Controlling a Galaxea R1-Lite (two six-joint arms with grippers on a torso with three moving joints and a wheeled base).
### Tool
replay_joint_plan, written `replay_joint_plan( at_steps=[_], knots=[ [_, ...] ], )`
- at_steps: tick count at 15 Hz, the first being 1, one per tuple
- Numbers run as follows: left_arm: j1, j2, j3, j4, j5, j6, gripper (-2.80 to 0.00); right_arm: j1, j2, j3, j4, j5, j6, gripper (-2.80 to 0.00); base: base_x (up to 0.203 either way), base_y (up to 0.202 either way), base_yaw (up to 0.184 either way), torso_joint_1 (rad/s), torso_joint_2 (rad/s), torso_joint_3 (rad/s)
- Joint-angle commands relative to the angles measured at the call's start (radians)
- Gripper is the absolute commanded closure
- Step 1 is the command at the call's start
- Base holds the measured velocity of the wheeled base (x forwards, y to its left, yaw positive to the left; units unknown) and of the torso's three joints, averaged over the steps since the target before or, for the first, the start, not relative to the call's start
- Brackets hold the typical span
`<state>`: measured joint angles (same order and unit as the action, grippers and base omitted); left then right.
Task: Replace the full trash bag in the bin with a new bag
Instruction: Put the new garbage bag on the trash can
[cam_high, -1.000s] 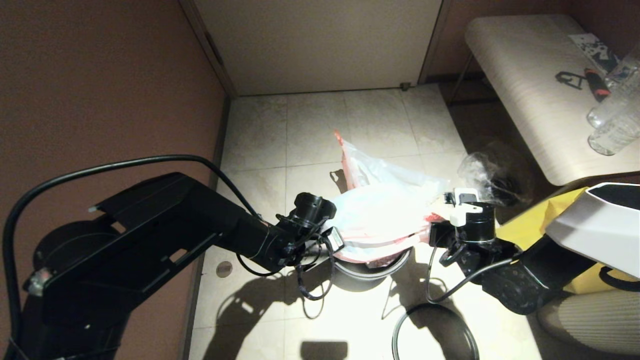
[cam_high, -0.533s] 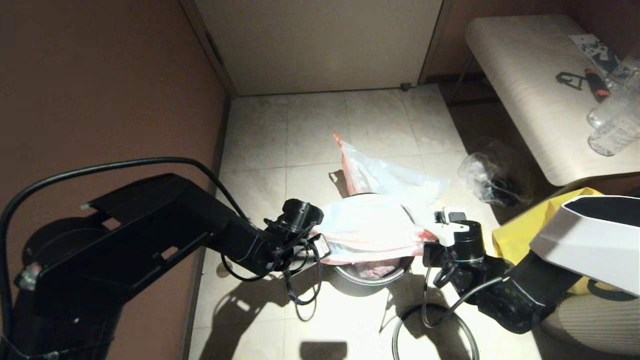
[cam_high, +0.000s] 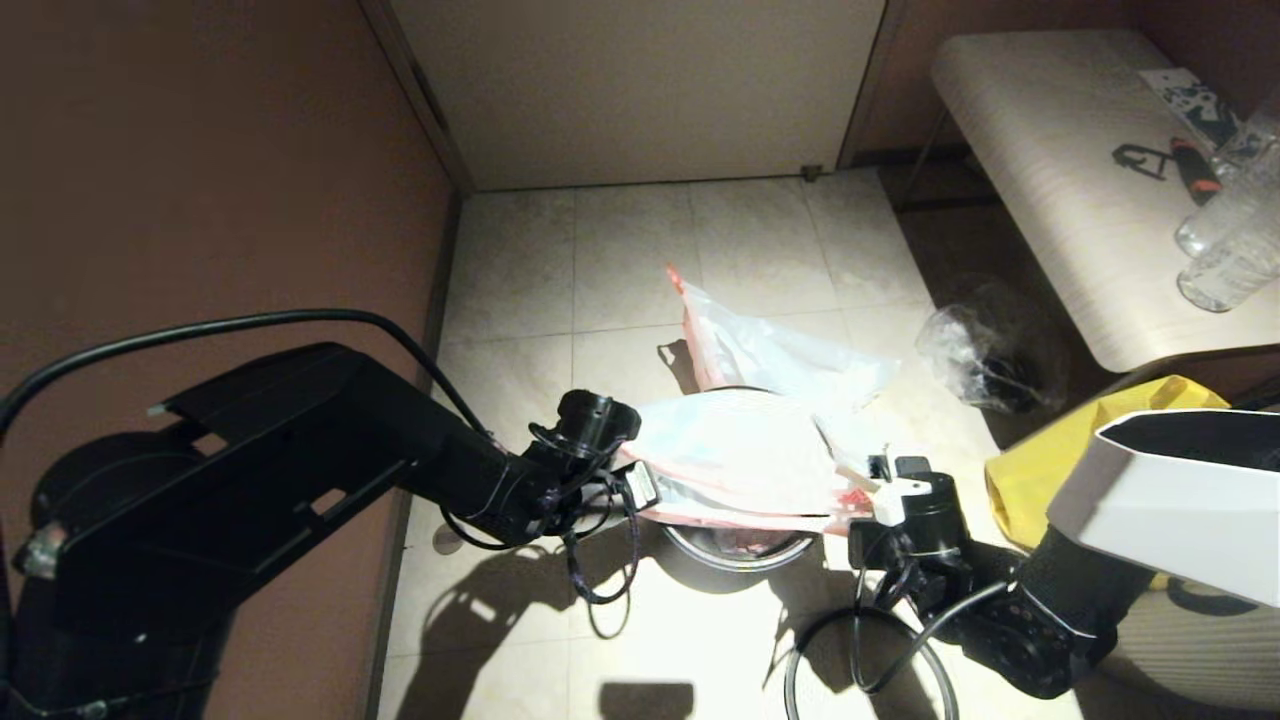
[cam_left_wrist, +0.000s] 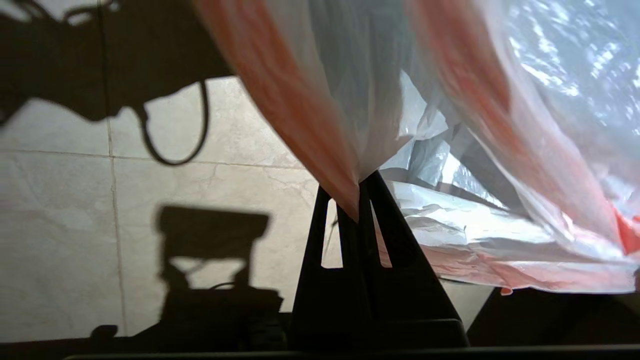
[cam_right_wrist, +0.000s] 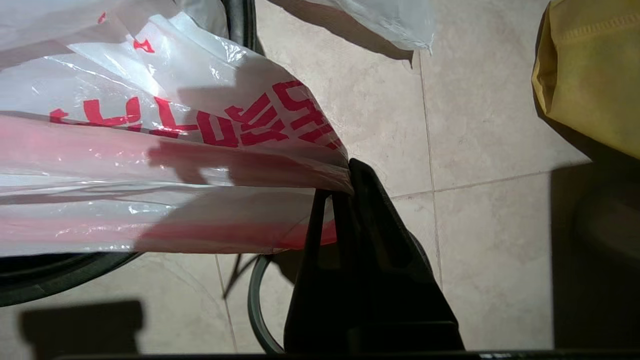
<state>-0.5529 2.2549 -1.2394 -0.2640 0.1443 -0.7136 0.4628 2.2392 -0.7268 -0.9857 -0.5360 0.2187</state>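
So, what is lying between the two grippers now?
The new bag, stretched between left gripper and right gripper over the bin; the head view shows it.

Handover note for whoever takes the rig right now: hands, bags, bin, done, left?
Left hand: shut on one edge of the new bag, left of the bin.
Right hand: shut on the bag's opposite edge, right of the bin.
New bag: stretched between both hands above the bin, not yet seated inside.
Full trash bag: out of the bin, on the floor behind it.
Grey hoop: on the floor near the right arm.
Done: old bag removed.
Left: lower the new bag into the bin, probably refit the hoop.
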Motion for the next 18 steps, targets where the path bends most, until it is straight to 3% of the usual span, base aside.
replay_joint_plan(
  at_steps=[1,6,12,15,18],
  knots=[
    [-0.028,0.012,0.034,-0.003,0.000,0.011,0.00,0.001,0.036,0.001,-0.005,-0.002,0.001,0.00,0.000,0.000,0.000,0.000,0.00,0.000],
    [-0.050,0.043,0.062,-0.006,-0.003,0.043,0.00,0.000,0.099,-0.002,-0.007,0.001,0.001,0.00,0.000,0.000,0.000,0.000,0.00,0.000],
    [-0.058,0.106,0.057,-0.004,0.002,0.121,0.00,-0.009,0.177,-0.102,-0.002,0.001,-0.043,0.00,0.000,0.000,0.000,0.000,0.00,0.000],
    [-0.057,0.140,0.005,0.006,0.043,0.132,0.00,-0.036,0.204,-0.170,0.000,0.001,-0.090,0.00,0.000,0.000,0.000,0.000,0.00,0.000],
    [-0.058,0.187,-0.074,0.034,0.133,0.133,0.00,-0.061,0.226,-0.243,0.015,0.001,-0.143,0.00,0.000,0.000,0.000,0.000,0.00,0.000]
  ],
)
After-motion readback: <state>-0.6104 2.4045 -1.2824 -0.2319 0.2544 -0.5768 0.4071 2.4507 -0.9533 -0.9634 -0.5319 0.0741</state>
